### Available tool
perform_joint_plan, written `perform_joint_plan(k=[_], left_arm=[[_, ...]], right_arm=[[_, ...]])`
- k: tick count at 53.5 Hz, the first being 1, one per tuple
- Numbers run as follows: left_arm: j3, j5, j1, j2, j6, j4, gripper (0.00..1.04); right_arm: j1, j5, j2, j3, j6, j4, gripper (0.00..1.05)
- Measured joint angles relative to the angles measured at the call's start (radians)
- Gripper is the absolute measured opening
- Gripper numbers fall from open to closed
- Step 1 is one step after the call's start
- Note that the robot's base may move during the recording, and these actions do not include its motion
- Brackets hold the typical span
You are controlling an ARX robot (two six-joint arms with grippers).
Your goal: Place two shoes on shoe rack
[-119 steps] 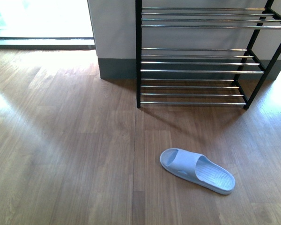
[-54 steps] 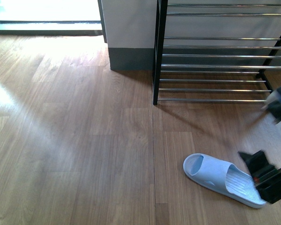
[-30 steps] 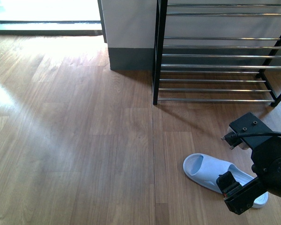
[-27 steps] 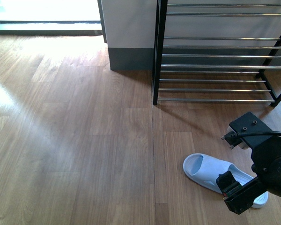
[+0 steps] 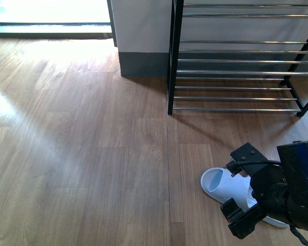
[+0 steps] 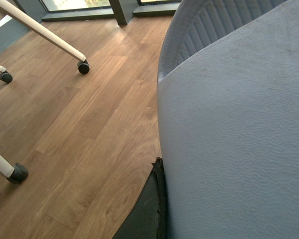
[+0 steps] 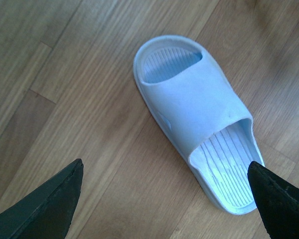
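The right end effector [image 7: 165, 164], fingers spread wide, hangs over the slipper [image 7: 192, 109]. In the front view its long axis runs from toe at 10 o'clock to heel at 4.

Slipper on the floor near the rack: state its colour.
The slipper is plain pale blue, with a ribbed footbed; clearest in the right wrist view.

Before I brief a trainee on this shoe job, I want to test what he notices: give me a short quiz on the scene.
1. True or false: the right gripper is open above the pale blue slide.
2. Fill in: the shoe rack's visible shelves hold ___ shoes.
3. That slide lies on: A) the rack; B) the wood floor; C) a mat.
Key: 1 true; 2 no; 3 B.
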State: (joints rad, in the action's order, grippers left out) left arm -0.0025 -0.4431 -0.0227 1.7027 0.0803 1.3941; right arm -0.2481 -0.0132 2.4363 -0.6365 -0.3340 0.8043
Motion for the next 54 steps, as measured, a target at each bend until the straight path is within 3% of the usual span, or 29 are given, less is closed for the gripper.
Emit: perform_joint_plan(k=[18, 30, 40, 54], left_arm=[[0.000, 0.000, 0.000, 0.000, 0.000, 0.000, 0.02], [0.000, 0.000, 0.000, 0.000, 0.000, 0.000, 0.02], [0.000, 0.000, 0.000, 0.000, 0.000, 0.000, 0.02], [0.000, 0.000, 0.000, 0.000, 0.000, 0.000, 0.02]], right_arm=[[0.018, 0.086, 0.113, -0.132, -0.031, -0.062, 0.96], [0.080, 0.102, 0.214, -0.209, -0.008, -0.147, 0.96], [0.120, 0.099, 0.241, -0.231, 0.030, -0.145, 0.96], [0.109, 0.119, 0.277, -0.259, 0.069, -0.122, 0.96]])
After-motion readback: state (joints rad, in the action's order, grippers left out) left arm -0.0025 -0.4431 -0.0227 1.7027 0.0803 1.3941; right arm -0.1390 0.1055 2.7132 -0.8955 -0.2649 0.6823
